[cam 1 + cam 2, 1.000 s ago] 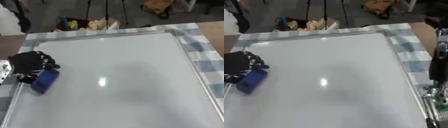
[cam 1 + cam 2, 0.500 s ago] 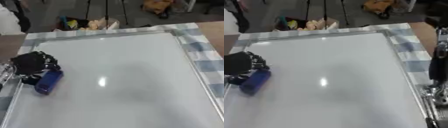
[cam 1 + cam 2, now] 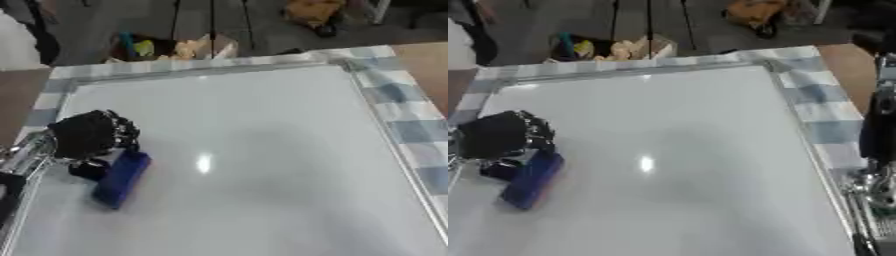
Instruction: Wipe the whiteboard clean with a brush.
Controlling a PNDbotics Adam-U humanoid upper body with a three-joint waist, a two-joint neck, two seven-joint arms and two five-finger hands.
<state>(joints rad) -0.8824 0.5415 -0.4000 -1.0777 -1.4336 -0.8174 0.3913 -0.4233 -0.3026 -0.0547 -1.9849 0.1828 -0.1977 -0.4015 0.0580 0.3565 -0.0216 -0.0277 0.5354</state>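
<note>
Blue oblong brush lies on whiteboard, left hand fingers curled round it.

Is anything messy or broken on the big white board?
Nothing stands out. The whiteboard looks clean, with no marks or cracks to be seen, only a bright glare spot. The left hand holds the blue brush on the board near its left edge.

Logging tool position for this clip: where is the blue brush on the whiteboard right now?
The blue brush lies on the whiteboard near its left edge, in the lower-left of the left eye view, with the left hand curled over its upper end.
</note>
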